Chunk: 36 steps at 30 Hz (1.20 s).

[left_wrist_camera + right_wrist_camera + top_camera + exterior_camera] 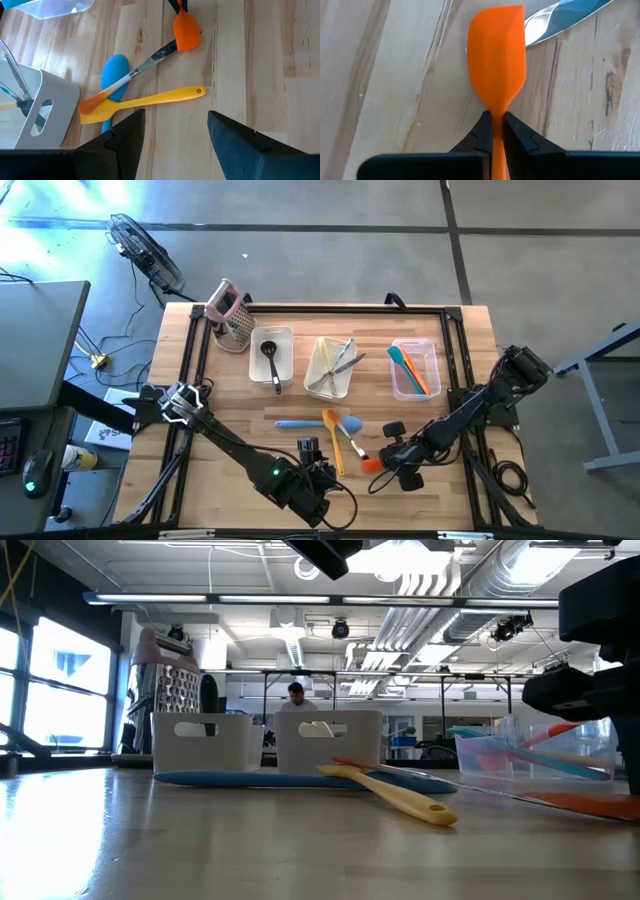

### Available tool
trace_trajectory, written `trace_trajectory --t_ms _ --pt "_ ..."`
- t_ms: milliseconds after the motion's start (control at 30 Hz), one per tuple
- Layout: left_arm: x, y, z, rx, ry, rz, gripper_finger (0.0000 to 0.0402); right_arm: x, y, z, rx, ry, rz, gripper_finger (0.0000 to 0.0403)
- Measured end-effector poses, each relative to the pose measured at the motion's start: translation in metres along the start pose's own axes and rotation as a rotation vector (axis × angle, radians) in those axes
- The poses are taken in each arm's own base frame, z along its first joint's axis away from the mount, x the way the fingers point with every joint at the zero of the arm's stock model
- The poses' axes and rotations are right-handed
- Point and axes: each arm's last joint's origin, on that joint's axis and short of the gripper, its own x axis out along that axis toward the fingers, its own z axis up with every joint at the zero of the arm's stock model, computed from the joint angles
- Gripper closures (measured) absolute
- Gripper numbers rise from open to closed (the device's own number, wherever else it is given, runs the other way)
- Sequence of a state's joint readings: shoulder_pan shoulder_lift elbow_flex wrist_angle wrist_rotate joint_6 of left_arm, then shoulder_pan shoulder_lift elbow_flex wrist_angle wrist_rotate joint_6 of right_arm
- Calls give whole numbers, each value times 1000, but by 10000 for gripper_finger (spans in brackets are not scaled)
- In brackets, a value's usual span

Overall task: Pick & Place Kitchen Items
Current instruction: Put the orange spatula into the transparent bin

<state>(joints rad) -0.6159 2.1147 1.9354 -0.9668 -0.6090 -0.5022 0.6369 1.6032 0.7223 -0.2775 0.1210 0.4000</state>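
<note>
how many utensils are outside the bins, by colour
orange: 2, the orange spatula in the right end effector and the metal-handled orange spatula
yellow: 1, the yellow spatula
blue: 1, the blue spatula
total: 4

Wooden butcher-block table (240,435), dark frame along edges.

On it, far row: metal box grater with pink handle (230,315) at 11 o'clock; three bins, left bin (285,335), middle bin (318,383), right bin (400,388), running 12 to 2.

Centre, loose on wood: blue spatula (300,423), yellow spatula (333,440) crossing it, a metal-handled utensil with orange tip (352,442) over both. Orange spatula (372,464) held in the right end effector, toward 4 o'clock, touching that utensil's handle end.
</note>
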Motion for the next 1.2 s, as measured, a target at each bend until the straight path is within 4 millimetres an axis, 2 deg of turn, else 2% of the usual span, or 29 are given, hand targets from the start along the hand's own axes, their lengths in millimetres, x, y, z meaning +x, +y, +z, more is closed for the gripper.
trace_trajectory --t_ms 433,700,1200 --pt "0 0 0 0 0 0 193 -1 -2 2 -17 -30 -49 394" --pt "0 0 0 0 0 0 193 -7 0 7 -24 -77 -33 403" --pt "0 0 1 -5 -7 -3 193 -6 -3 8 -6 -64 -7 402"
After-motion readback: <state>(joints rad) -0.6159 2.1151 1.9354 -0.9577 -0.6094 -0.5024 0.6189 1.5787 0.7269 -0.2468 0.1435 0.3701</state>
